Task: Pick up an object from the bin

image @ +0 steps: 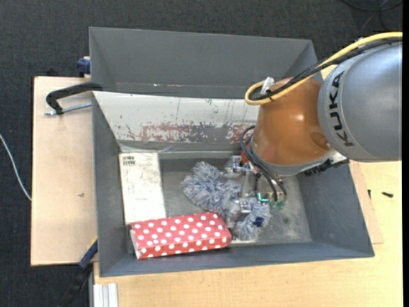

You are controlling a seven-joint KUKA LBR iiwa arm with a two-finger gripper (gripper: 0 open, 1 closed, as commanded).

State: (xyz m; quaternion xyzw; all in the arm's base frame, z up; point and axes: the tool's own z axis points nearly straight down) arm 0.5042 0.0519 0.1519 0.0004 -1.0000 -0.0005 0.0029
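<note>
The gripper (pixel 250 204) hangs low over the blue-white fluffy cloth (pixel 203 187), near a red dotted box (pixel 181 234)

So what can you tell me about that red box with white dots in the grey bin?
The long red box with white polka dots looks like wrapped card. It lies flat and closed on the floor of the grey metal bin, in the near left corner, with its long side along the near wall and slightly skewed. Its left end meets the flat white labelled packet. Its right end lies close beside the shaggy blue-and-white cloth.
</note>
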